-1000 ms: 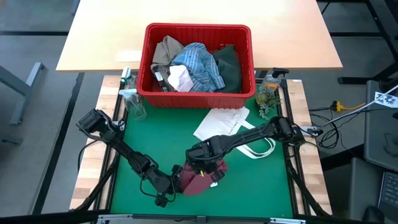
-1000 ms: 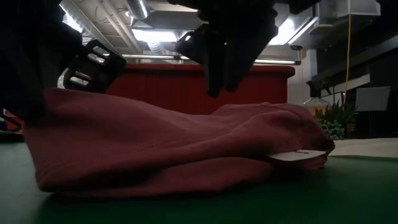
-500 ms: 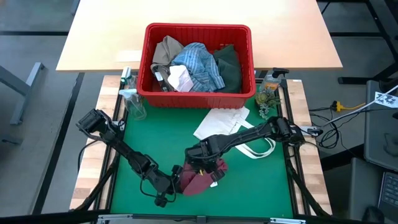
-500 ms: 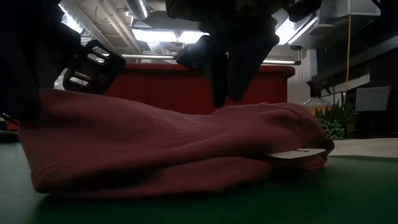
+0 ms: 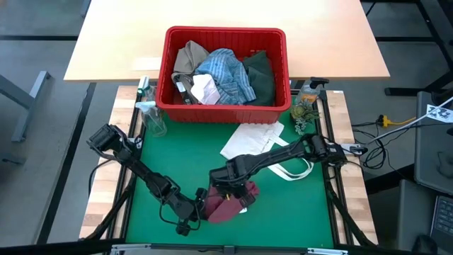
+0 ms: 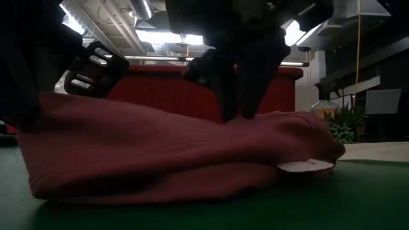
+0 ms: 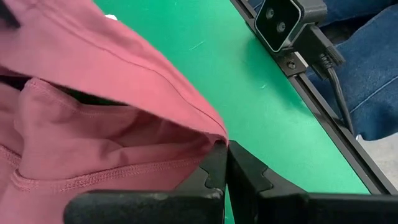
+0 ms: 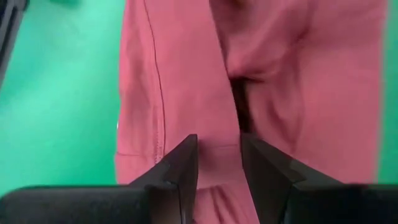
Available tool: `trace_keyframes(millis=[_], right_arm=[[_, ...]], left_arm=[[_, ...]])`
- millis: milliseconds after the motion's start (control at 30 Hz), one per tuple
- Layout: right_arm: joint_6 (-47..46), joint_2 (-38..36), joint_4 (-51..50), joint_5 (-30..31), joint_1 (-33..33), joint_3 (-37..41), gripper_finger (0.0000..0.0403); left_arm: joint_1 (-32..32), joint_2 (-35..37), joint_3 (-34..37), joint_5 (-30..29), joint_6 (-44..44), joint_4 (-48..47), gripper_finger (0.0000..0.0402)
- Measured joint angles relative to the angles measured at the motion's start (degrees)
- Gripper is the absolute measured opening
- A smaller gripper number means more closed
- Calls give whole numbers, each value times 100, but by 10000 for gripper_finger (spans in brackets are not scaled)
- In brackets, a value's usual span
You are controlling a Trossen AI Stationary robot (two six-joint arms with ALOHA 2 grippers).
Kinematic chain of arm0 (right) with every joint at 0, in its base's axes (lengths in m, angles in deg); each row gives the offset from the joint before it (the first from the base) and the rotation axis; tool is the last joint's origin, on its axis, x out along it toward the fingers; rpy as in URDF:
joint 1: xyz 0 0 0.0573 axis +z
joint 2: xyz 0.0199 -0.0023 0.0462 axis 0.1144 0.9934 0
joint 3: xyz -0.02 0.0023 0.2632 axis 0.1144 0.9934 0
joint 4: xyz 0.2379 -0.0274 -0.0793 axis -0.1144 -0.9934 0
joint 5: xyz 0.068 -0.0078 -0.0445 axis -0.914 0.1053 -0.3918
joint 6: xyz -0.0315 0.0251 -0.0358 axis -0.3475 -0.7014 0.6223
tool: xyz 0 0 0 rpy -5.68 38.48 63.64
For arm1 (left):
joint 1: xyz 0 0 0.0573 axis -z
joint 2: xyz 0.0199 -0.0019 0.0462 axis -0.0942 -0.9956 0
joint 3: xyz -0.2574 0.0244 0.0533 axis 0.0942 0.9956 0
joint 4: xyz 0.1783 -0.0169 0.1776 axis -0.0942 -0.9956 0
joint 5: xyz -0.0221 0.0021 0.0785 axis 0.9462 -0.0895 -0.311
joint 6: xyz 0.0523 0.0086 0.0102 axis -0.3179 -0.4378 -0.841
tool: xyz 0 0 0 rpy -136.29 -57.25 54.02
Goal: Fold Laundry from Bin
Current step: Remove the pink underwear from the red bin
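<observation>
Lowered since a second ago, the right gripper [image 6: 233, 114] now presses its tips into the maroon cloth [image 6: 160, 153], where before it hung just above.

High view: the cloth [image 5: 228, 205] lies bunched at the near edge of the green desk [image 5: 170, 156], between the two arms. The left gripper [image 5: 200, 205] meets the cloth's left edge; the right gripper [image 5: 233, 190] stands over its top. A red bin [image 5: 225, 112] at the far side holds a striped shirt [image 5: 225, 76], a tan garment [image 5: 188, 57], a white cloth [image 5: 206, 89] and a dark green garment [image 5: 260, 76]. A white tote [image 5: 256, 139] lies flat between bin and cloth.

Low view: the cloth spreads in a low mound, a white tag [image 6: 305, 166] showing at its right.

Left wrist view: the left gripper [image 7: 226, 149] is closed tight, pinching a fold of the cloth [image 7: 93, 118].

Right wrist view: the right gripper [image 8: 219, 149] stands partly open, a ridge of cloth [image 8: 249, 74] between its fingers [image 8: 180, 165]; whether it grips cannot be told.
</observation>
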Motion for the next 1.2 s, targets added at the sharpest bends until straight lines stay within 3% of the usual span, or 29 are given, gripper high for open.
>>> trace_keyframes(millis=[400, 667, 1000, 1100, 1200], right_arm=[[-4, 105, -353, -938, 9, -4, 122], [-160, 101, -1004, -1092, 48, -5, 122], [-267, 98, -697, -1218, 357, -4, 121], [-267, 98, -676, -1118, 463, -4, 101], [-339, 98, -645, -1085, 576, -4, 47]], left_arm=[[2, 0, 0, 0, 2, 10, 0], [0, 0, 0, -2, 2, 11, 0], [0, 0, 0, -2, 6, 42, 0], [1, 0, 0, -3, 8, 50, 0], [4, 0, 0, -205, 43, 76, 3]])
